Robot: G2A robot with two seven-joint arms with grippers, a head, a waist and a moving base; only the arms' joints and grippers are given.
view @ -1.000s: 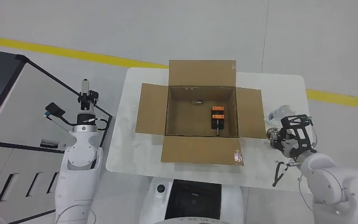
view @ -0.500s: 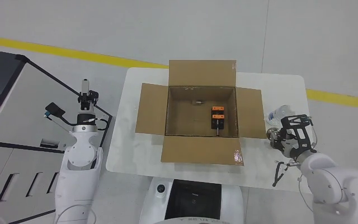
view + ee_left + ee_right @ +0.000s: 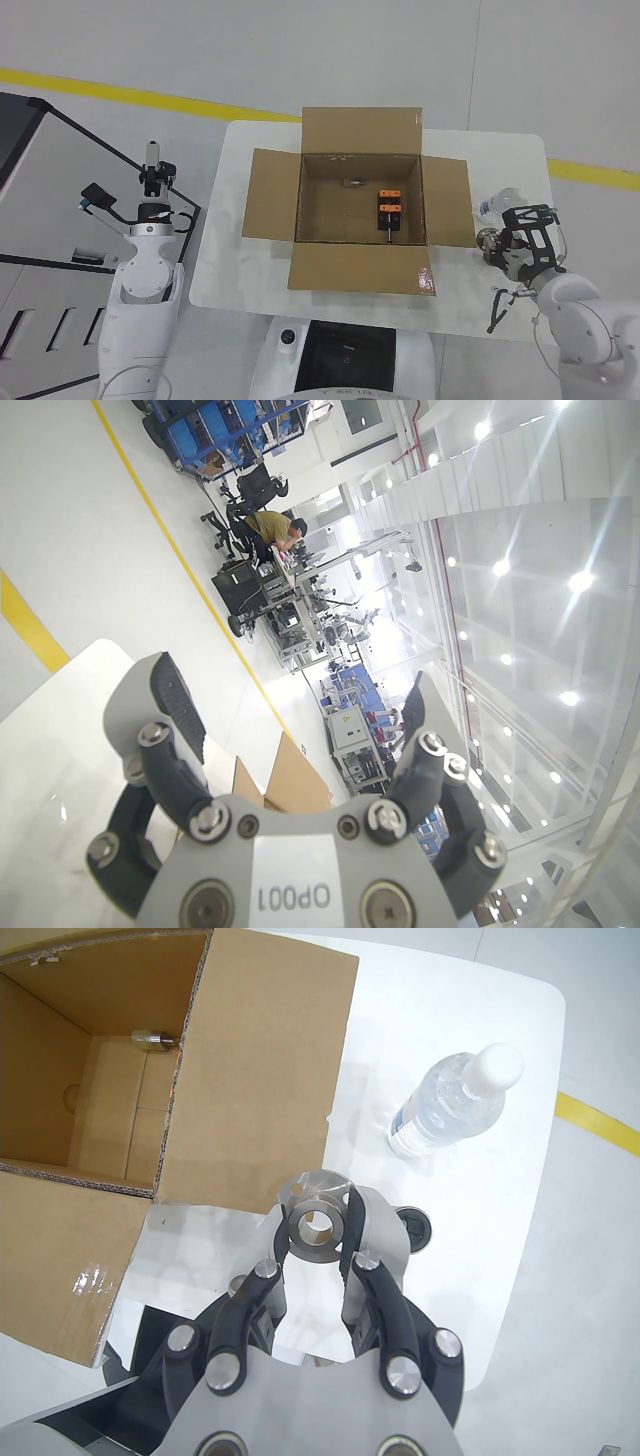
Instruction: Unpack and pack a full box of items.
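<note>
An open cardboard box (image 3: pixel 361 197) stands mid-table with its flaps spread. Inside lie an orange-and-black part (image 3: pixel 389 211) and a small metal cylinder (image 3: pixel 354 183) (image 3: pixel 150 1039). My right gripper (image 3: pixel 315 1223) (image 3: pixel 494 240) is over the table just right of the box, shut on a steel flange ring (image 3: pixel 314 1223). A clear water bottle (image 3: pixel 452 1103) (image 3: pixel 496 204) with a white cap stands beside it. My left gripper (image 3: pixel 300 705) (image 3: pixel 151 178) is open and holds nothing, off the table's left side, pointing up and away.
The white table (image 3: pixel 500 150) has bare surface right of the box and a narrow strip to its left. A small black round thing (image 3: pixel 415 1225) lies on the table beside the right gripper. A yellow floor line (image 3: pixel 120 95) runs behind the table.
</note>
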